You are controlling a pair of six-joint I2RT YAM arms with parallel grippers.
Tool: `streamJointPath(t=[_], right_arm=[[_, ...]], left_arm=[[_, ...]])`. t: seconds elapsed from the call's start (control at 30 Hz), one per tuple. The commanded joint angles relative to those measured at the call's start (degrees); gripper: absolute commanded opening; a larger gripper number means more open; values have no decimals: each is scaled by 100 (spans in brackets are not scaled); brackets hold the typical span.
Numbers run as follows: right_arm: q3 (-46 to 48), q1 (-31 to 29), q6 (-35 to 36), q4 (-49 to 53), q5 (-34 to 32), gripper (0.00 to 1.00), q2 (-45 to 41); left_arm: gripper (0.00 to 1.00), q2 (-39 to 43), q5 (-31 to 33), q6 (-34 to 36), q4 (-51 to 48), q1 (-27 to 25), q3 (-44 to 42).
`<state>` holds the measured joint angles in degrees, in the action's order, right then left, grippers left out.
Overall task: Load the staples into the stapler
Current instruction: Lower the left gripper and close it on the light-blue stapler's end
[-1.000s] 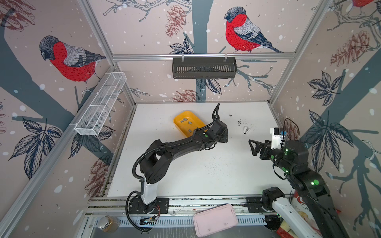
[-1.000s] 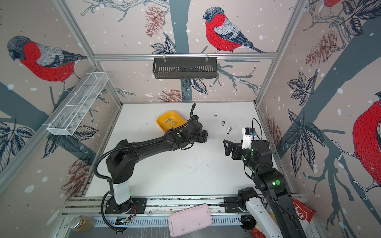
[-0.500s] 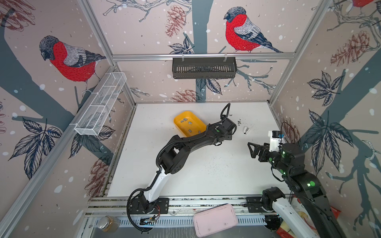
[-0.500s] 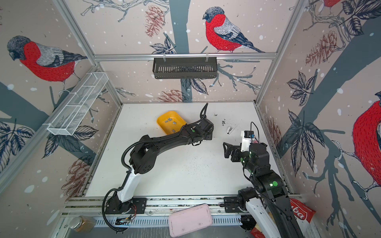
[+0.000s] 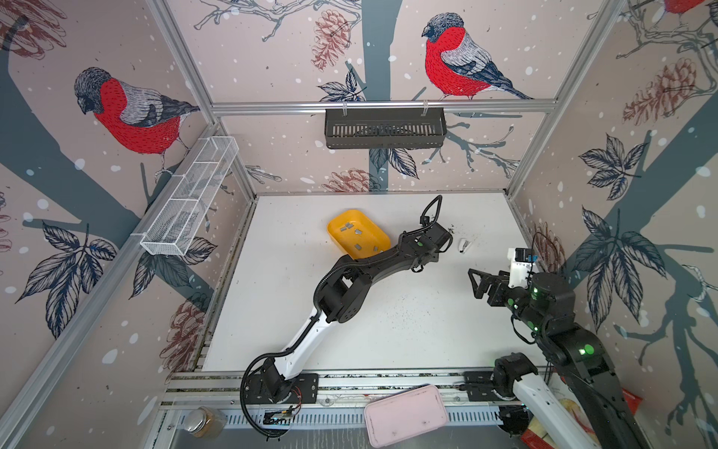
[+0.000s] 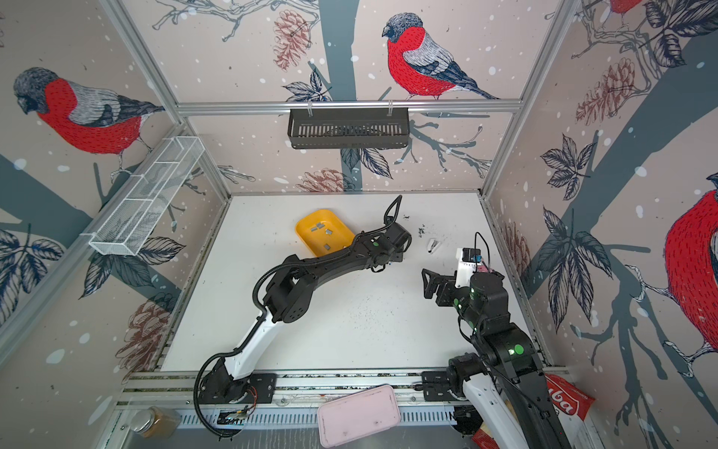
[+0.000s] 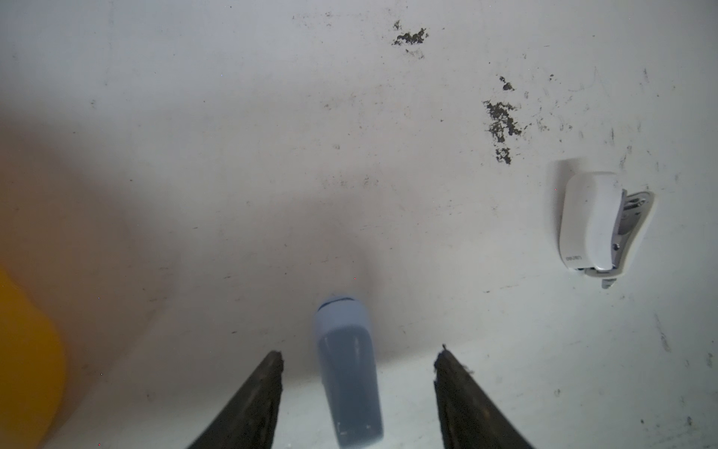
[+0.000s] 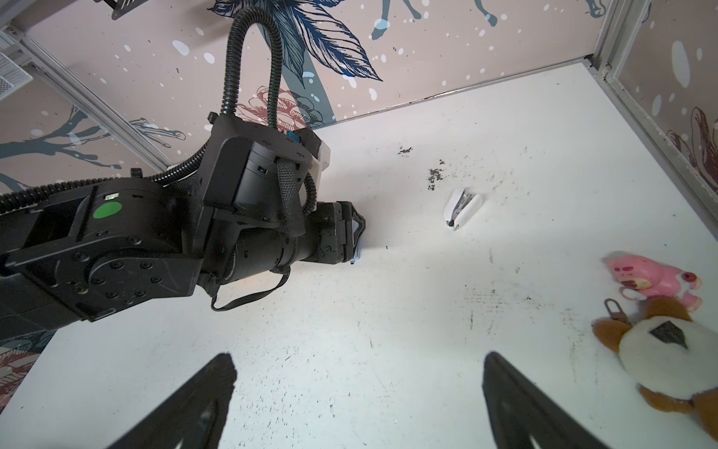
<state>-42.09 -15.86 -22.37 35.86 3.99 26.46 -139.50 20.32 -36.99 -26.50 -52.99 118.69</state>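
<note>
Several small grey staples (image 5: pixel 358 232) (image 6: pixel 329 232) lie in the yellow tray (image 5: pixel 338 225) (image 6: pixel 305 229) at the back middle of the table. A white mini stapler (image 5: pixel 464 245) (image 6: pixel 434 245) (image 7: pixel 590 221) (image 8: pixel 462 208) lies hinged open on the table, right of the tray. My left gripper (image 5: pixel 447 241) (image 6: pixel 406 241) (image 7: pixel 359 353) is low over the table between the two, open. A blue mini stapler (image 7: pixel 347 369) (image 8: pixel 358 250) sits between its fingers with a gap on each side. My right gripper (image 5: pixel 474 283) (image 6: pixel 425 283) (image 8: pixel 359 355) hovers open and empty, nearer the front than the white stapler.
A pink plush (image 8: pixel 656 278) and a brown-and-white plush (image 8: pixel 660 350) lie by the right wall. Dark specks (image 7: pixel 501 120) mark the table near the white stapler. A black basket (image 5: pixel 384 128) hangs on the back wall and a wire shelf (image 5: pixel 190 194) on the left wall.
My left arm has stretched out, lowering its gripper between the yellow tray and the white stapler. Its fingers have narrowed a little. The right gripper has barely moved.
</note>
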Motion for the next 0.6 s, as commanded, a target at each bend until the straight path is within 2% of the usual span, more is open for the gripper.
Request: streamJointPath(t=[0.0,0.33,0.57], right_arm=[[3,-5,-32,-218,-79,100,-23],[22,-3,-40,-237,-108,100,-55],[31,-9,-39,-246,-110,100,-77]], left_arm=[[60,-92,337,163,-157,-9,100],[52,-272,482,354,-155,-5,262],[41,-420,456,430,-321,-1,489]])
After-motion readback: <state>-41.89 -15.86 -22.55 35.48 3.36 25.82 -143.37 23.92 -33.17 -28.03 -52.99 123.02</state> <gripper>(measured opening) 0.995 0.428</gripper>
